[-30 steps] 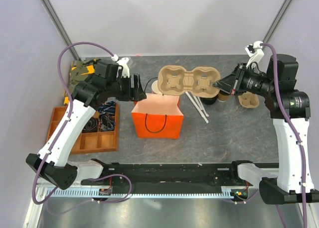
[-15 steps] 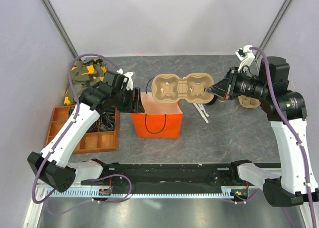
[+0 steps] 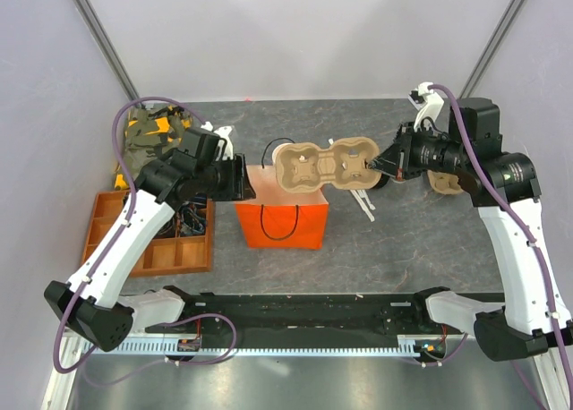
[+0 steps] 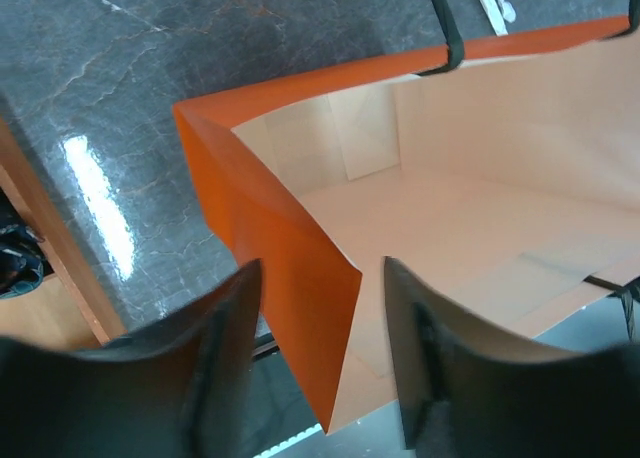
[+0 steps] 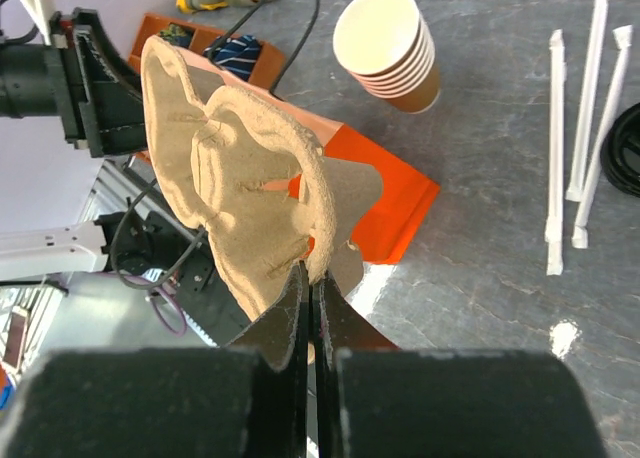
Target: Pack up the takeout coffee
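Our right gripper (image 5: 310,278) pinches the pulp cup carrier (image 3: 322,166) by its rim over the orange bag (image 3: 282,222) at centre frame, ready to lower, while our left gripper (image 4: 320,268), spread, straddles the bag's wall to steady it; we cannot see the takeout coffee, probably hidden under the right gripper.

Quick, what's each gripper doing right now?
Left gripper: jaws straddle the orange bag side wall; cannot tell if clamped.
Right gripper: closed on the edge of the cardboard cup carrier.
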